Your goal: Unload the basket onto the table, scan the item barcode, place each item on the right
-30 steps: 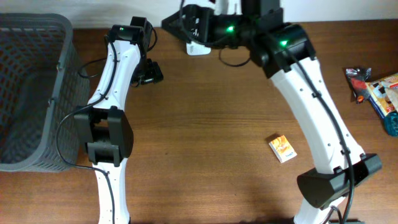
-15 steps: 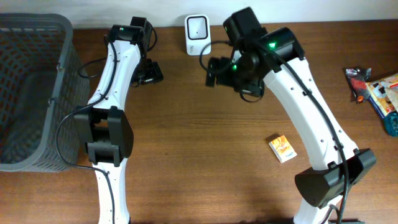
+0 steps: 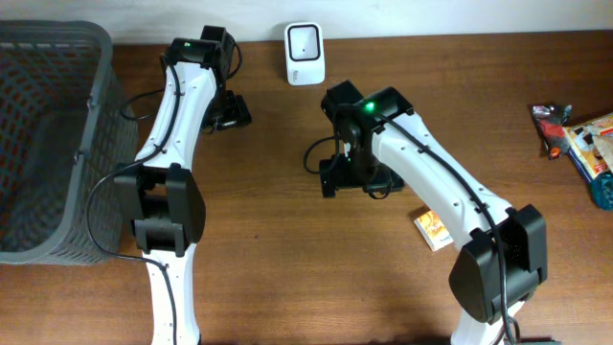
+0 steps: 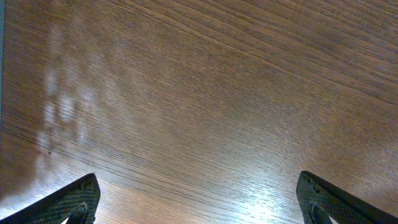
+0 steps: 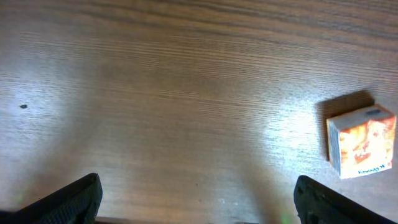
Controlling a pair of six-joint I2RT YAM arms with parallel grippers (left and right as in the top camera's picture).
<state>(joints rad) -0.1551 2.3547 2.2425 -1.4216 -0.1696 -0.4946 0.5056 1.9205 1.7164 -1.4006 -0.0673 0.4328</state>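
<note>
The item, a small orange and white box (image 3: 436, 229), lies flat on the wooden table toward the front right. The white barcode scanner (image 3: 305, 40) stands at the table's back edge. My right gripper (image 3: 347, 178) hovers open over bare wood in the middle, left of the box. In the right wrist view the box (image 5: 362, 142) sits at the right edge, outside the open right gripper (image 5: 199, 205). My left gripper (image 3: 233, 111) hangs open at the back left. The left gripper (image 4: 199, 205) has only wood grain between its fingers.
A grey mesh basket (image 3: 48, 144) fills the left side of the table. Several snack packets (image 3: 584, 139) lie at the right edge. The left arm's base and cables stand near the front left.
The right arm has swung from the back edge by the scanner forward to the table's middle, nearer the box. The scanner is now uncovered. The left arm has not moved.
</note>
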